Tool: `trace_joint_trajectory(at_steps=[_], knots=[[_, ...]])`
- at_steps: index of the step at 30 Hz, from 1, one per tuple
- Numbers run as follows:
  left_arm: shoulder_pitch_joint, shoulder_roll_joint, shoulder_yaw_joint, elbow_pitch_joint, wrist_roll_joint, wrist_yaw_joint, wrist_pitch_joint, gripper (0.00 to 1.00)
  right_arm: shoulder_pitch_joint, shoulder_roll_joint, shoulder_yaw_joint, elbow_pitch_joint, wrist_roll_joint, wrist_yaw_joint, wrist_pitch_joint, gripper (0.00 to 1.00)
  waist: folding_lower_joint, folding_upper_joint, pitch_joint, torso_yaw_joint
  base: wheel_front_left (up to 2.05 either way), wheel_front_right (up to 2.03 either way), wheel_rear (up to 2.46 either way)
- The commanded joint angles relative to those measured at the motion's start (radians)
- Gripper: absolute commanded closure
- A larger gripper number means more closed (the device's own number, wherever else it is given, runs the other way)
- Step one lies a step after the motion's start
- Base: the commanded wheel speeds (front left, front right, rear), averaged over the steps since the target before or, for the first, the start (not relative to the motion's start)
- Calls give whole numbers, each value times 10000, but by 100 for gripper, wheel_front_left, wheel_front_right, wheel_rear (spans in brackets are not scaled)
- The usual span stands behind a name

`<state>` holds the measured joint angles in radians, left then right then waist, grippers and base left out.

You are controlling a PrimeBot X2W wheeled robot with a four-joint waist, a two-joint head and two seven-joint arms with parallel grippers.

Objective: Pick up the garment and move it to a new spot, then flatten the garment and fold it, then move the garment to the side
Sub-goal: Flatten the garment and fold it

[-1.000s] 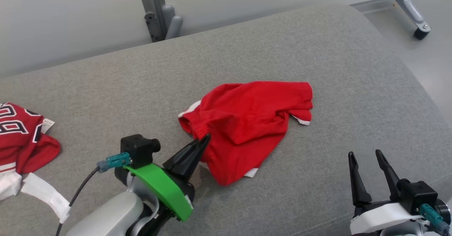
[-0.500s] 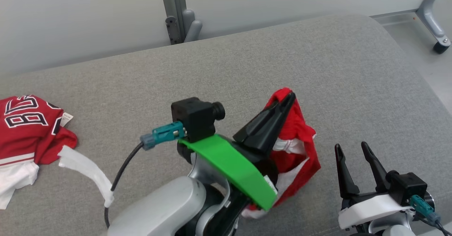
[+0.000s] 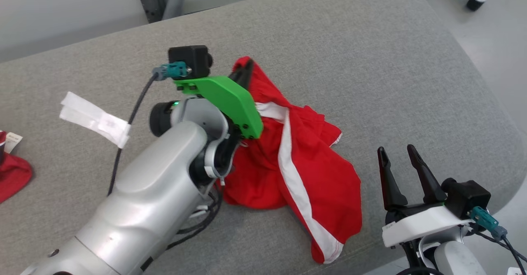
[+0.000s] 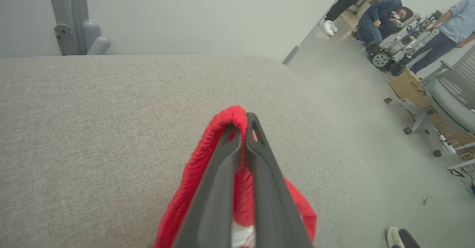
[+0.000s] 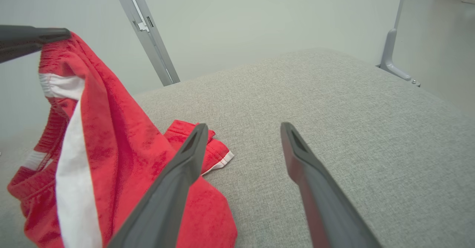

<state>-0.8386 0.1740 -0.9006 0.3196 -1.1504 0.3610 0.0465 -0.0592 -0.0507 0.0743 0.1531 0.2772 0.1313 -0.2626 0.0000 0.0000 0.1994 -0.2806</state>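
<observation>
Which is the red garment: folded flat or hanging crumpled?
Hanging crumpled: the left gripper pinches the garment aloft; the rest drapes onto the cushion.

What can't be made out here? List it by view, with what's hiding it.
Head view: the left forearm covers the left part of the red garment.
Head view: the left edge cuts off another red cloth with a white tag.
Left wrist view: the left gripper, shut on the garment, hides the fabric behind its fingers; the bottom edge cuts off the rest.
</observation>
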Motion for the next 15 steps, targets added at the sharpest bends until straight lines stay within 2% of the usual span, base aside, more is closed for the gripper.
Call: trace_joint_trajectory(at_steps=[1, 7, 8, 9, 10, 11, 15], knots=[[-295, 158, 118, 770, 50, -144, -186, 100, -186, -2, 113, -16, 87, -12, -34, 0, 0, 0, 729, -814, 0, 0, 0], [-583, 116, 312, 3441, -126, -960, -471, 100, -315, -2, 164, 21, 18, -12, -34, 0, 0, 0, 856, -1189, 0, 0, 0], [-619, 67, 375, 3803, -154, -1066, -582, 91, -295, -2, 129, 29, -6, -10, -34, 0, 0, 0, 836, -1183, 0, 0, 0], [-628, 8, 409, 4139, -162, -1181, -683, 67, -255, 0, 99, 35, -48, -10, -34, 0, 0, 0, 805, -1165, 0, 0, 0], [-633, -91, 442, 4439, -157, -1279, -781, 48, -211, -2, 73, 35, -98, -10, -34, 0, 0, 0, 775, -1137, 0, 0, 0], [-642, -193, 489, 4687, -202, -1386, -863, 1, -190, -2, 48, 33, -134, -10, -33, 0, 0, 0, 740, -1098, 0, 0, 0], [-810, -516, 500, 5372, -337, -1978, -1024, 0, -73, -3, -73, -18, -326, -12, -34, 0, 0, 0, 513, -846, 0, 0, 0]])
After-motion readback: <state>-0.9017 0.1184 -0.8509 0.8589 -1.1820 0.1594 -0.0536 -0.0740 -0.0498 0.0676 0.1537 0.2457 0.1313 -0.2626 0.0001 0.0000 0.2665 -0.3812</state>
